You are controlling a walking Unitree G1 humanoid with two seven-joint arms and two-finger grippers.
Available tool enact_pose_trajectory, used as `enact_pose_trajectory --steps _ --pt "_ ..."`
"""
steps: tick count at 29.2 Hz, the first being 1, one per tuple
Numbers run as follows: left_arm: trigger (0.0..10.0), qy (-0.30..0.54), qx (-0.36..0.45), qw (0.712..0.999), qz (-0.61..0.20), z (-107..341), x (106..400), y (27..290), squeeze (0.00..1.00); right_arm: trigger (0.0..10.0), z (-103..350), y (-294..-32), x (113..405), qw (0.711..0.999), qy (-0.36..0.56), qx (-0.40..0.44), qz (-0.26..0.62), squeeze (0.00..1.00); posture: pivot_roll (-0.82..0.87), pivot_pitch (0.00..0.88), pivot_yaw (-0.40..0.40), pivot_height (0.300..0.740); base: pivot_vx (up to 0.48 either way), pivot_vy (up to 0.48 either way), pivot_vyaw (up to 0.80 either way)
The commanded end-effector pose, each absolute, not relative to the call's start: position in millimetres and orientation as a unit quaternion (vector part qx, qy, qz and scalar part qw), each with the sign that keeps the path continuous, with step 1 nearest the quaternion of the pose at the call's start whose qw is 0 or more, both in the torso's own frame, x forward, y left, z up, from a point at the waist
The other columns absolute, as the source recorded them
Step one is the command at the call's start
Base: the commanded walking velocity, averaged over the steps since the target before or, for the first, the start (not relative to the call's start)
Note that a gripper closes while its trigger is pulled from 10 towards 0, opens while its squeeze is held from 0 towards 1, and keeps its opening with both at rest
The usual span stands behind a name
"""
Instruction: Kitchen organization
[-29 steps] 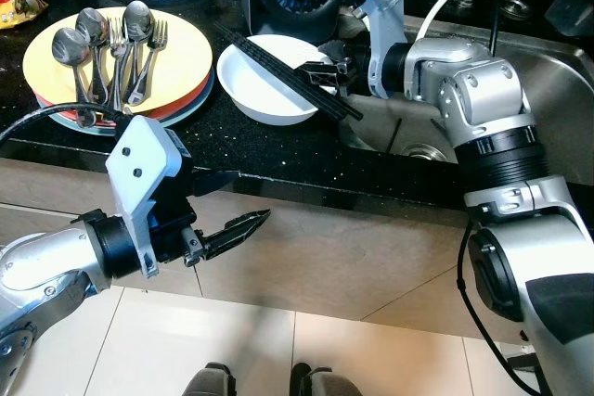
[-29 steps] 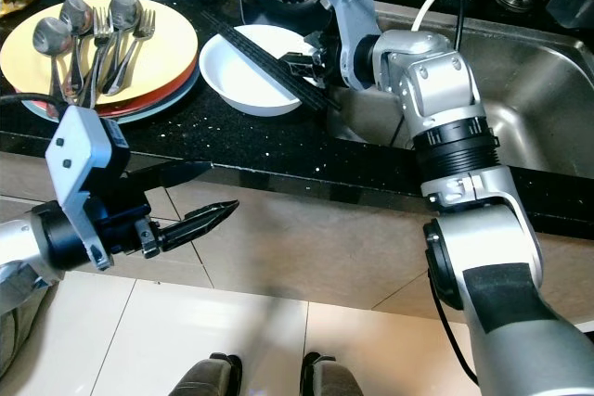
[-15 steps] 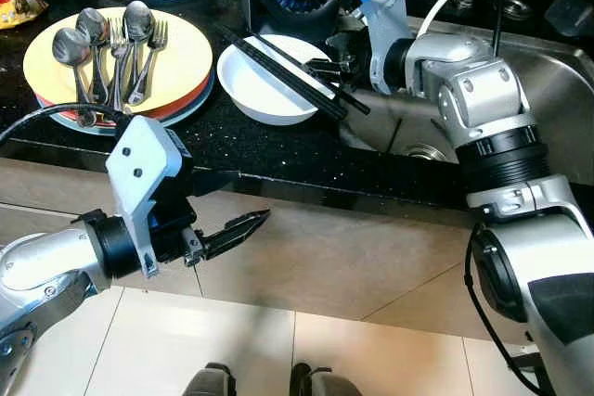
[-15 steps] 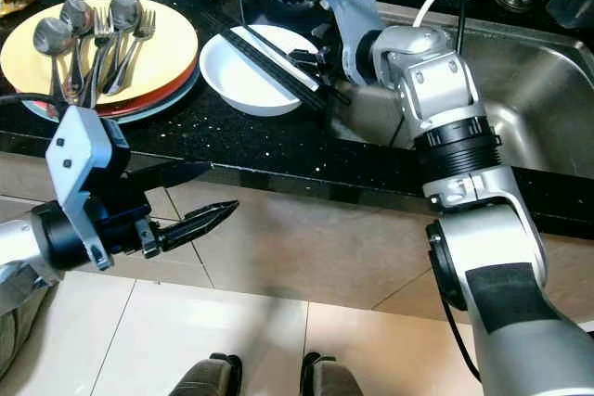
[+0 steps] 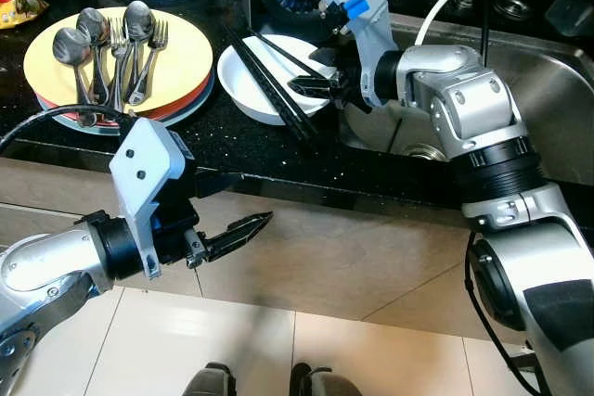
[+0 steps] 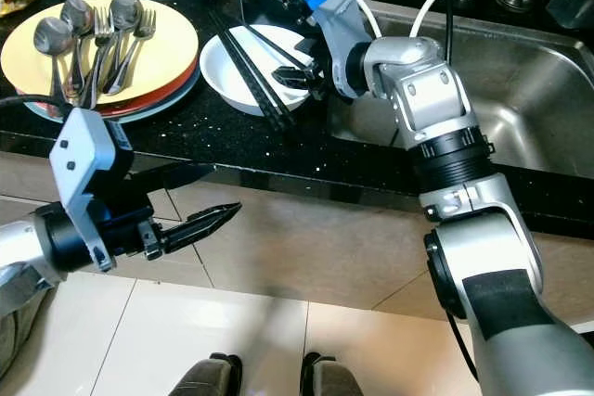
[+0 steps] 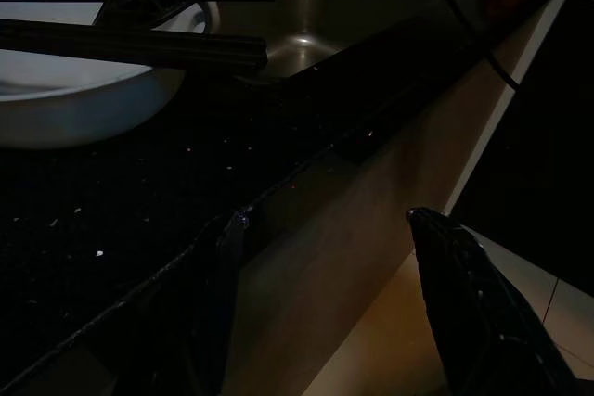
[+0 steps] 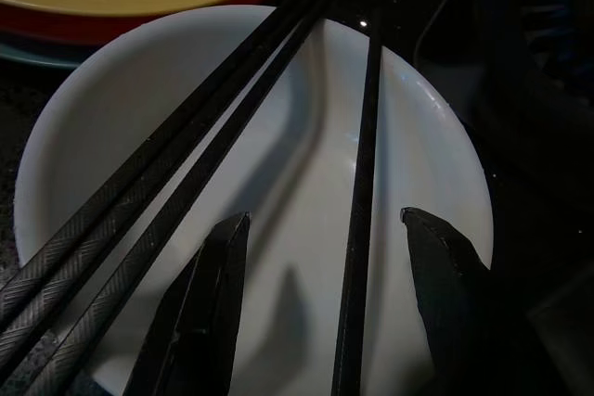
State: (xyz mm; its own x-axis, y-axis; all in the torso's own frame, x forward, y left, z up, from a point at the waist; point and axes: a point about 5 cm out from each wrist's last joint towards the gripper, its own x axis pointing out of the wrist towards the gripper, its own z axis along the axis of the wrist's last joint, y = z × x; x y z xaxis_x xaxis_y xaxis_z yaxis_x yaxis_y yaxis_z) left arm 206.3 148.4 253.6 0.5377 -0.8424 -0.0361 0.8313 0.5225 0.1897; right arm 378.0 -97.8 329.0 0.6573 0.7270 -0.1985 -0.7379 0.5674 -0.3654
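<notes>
The right end effector [image 5: 316,88] hangs over the white bowl [image 5: 264,90] near the sink-side edge of the black speckled surface [image 5: 232,150], its fingers [image 8: 200,312] spread apart and holding nothing; the black chopsticks [image 5: 274,81] lie loose across the bowl, a bundle slanting over its rim toward the surface's front edge and a single stick between the fingers in the right wrist view, touching neither as far as that dim view shows. The steel sink [image 5: 548,99] opens just beside the bowl on the robot's right; on its left the bowl sits just beside a stack of plates with a yellow plate [image 5: 181,53] on top, carrying spoons and forks [image 5: 116,48]. The left end effector [image 5: 243,227] hovers just past the surface's front edge, over the tiled floor [image 5: 251,350], fingers slightly parted and empty; its wrist view looks along the surface's edge to the bowl, the chopstick ends and the sink basin.
</notes>
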Motion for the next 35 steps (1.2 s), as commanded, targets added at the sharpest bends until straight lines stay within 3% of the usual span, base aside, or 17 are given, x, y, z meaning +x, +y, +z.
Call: enact_pose_trajectory --steps 1,2,4,5,19,31,35 --pt "10.0 -0.037 0.084 0.868 -0.488 253 204 144 0.0 8.4 328 -98 378 0.889 0.016 -0.206 0.409 0.0 0.12 0.185 -0.115 0.74 0.0 0.0 0.0" --pt "10.0 -0.037 0.084 0.868 -0.488 253 204 144 0.0 1.5 328 -98 378 0.891 0.018 -0.206 0.405 0.0 0.12 0.185 -0.115 0.74 0.0 0.0 0.0" --pt "10.0 -0.037 0.084 0.868 -0.488 253 204 144 0.0 1.5 328 -98 379 0.892 0.02 -0.205 0.402 0.0 0.12 0.185 -0.115 0.74 0.0 0.0 0.0" --pt "10.0 -0.037 0.084 0.868 -0.488 253 204 144 0.0 0.0 328 -98 379 0.892 0.023 -0.21 0.399 0.0 0.12 0.187 -0.115 0.74 0.0 0.0 0.0" --pt "10.0 -0.039 0.084 0.869 -0.486 253 204 144 0.0 0.0 331 -99 382 0.898 0.025 -0.223 0.379 0.0 0.12 0.19 -0.115 0.74 0.0 0.0 0.0" --pt "10.0 -0.053 0.087 0.878 -0.467 259 207 148 0.0 0.0 351 -110 381 0.914 -0.02 -0.092 0.394 0.0 0.13 0.193 -0.113 0.74 0.0 0.0 0.0" --pt "10.0 -0.059 0.091 0.885 -0.453 261 209 151 0.0 0.0 356 -133 386 0.933 -0.035 -0.053 0.355 0.0 0.14 0.192 -0.114 0.74 0.0 0.0 0.0"
